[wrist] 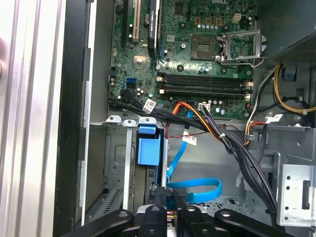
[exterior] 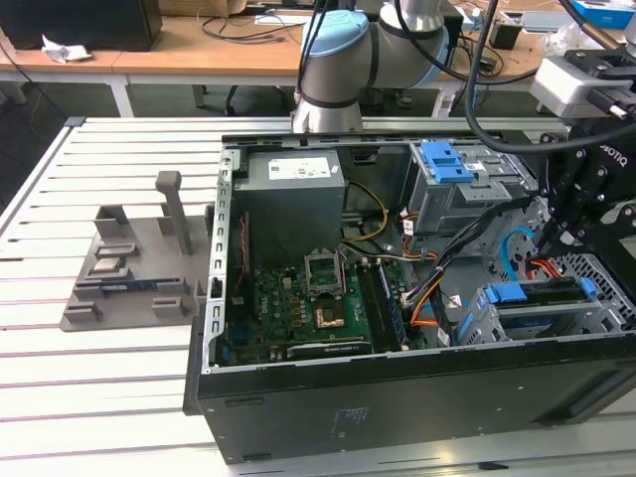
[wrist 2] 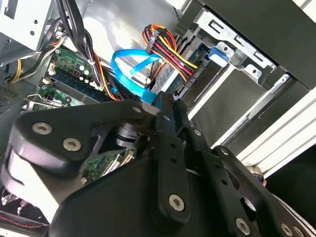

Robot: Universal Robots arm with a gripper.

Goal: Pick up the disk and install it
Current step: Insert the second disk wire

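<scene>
The jaws of the gripper (wrist 2: 165,111) are partly open, and nothing can be seen between them. They reach down into the drive corner of an open computer case (exterior: 397,397) lying on its side on the slatted counter (exterior: 99,397). In the second wrist view the tips sit just beside a blue plastic edge, though whether they press on it cannot be told.

The disk (exterior: 537,295) is not in the jaws. It lies in the metal cage (exterior: 556,323) at the exterior view's right, blue carrier ends showing at either side, directly under the gripper (exterior: 550,238). The second wrist view shows the silver body of the disk (wrist 2: 167,79) close ahead of the fingertips. A looped blue cable (wrist 2: 126,74) and a bundle of red, yellow and black wires (wrist 2: 168,44) run to its end. In the first wrist view the gripper (wrist: 170,197) hangs over the same bay, with a blue tab (wrist: 148,150) beyond it.

By the look of it the pick-up is done and the installing step is in hand: the disk appears slotted in, perhaps not fully home. Any final push calls for a straight, gentle line along the cage rails, keeping clear of the cables crowded at the drive's end.

Beyond lie the motherboard (exterior: 298,308) and, outside the case, a grey holder (exterior: 129,268).
</scene>
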